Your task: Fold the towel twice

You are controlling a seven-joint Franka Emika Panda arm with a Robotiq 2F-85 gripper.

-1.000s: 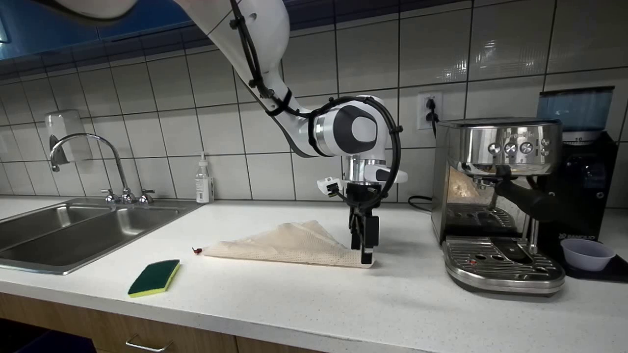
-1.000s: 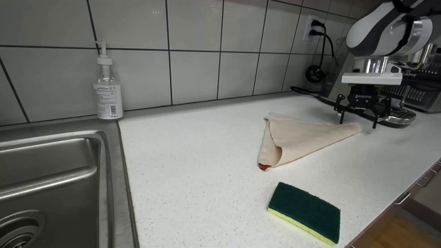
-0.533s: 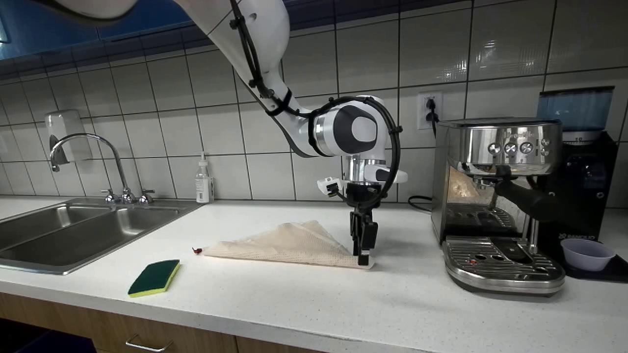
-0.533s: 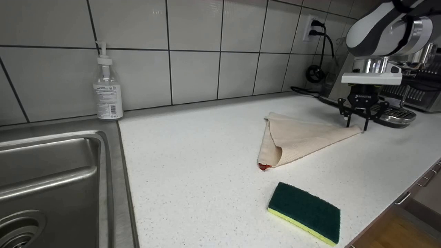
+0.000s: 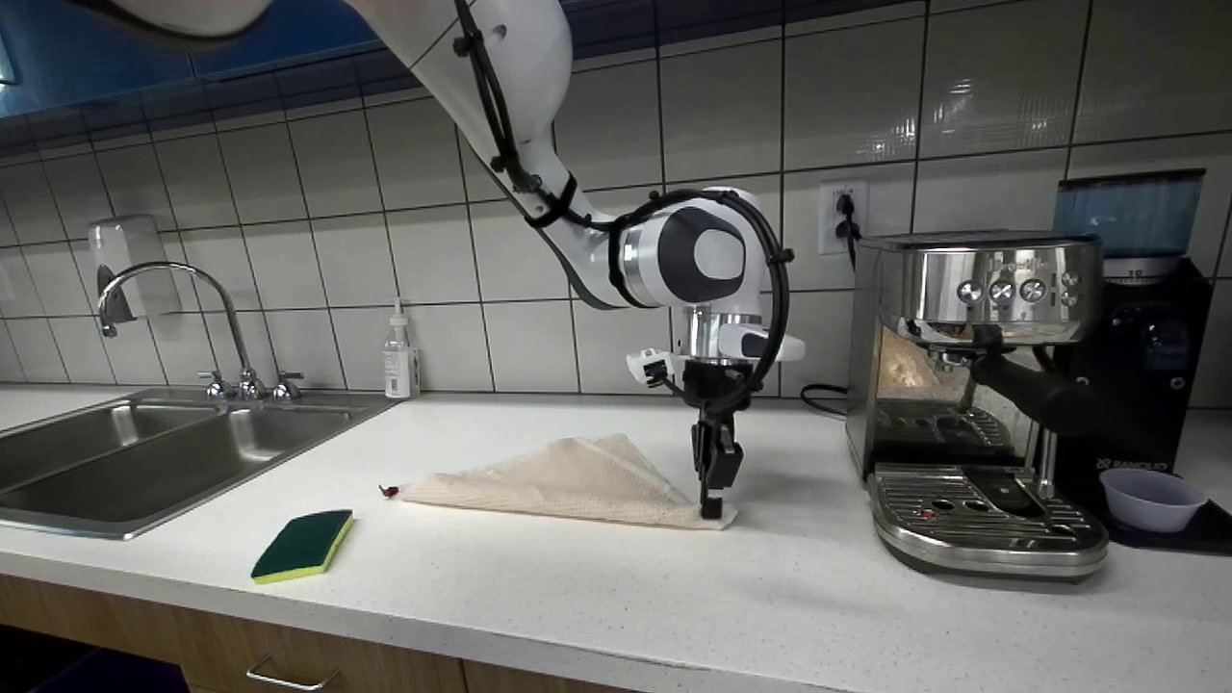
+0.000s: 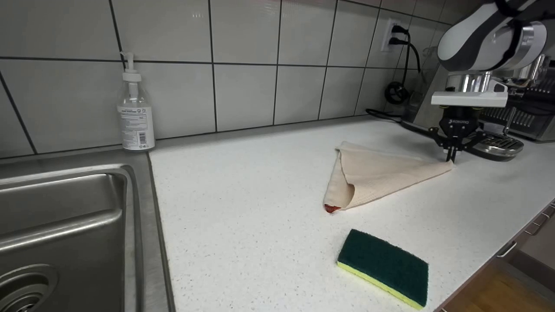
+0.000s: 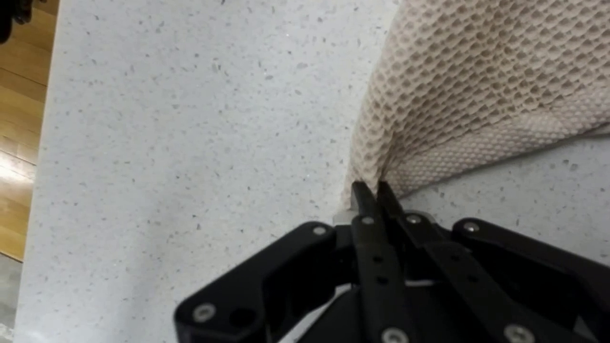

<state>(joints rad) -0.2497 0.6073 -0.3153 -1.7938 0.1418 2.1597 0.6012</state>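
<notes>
Exterior view: wide, facing wall point(image 5: 722, 115) | exterior view: sink point(image 6: 145, 216) end, along counter point(image 6: 260, 195) | wrist view: close, downward | shared: towel point(image 7: 476, 85)

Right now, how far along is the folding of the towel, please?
Done: one fold, it seems; the towel lies as a rough triangle, one layer turned over. In hand: the claw is closed on the towel's narrow corner, low at the counter. Left: probably the second fold, since this corner is not yet carried over the rest.

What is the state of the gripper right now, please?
Gripper: closed, holding a pinched corner of the towel.
</notes>
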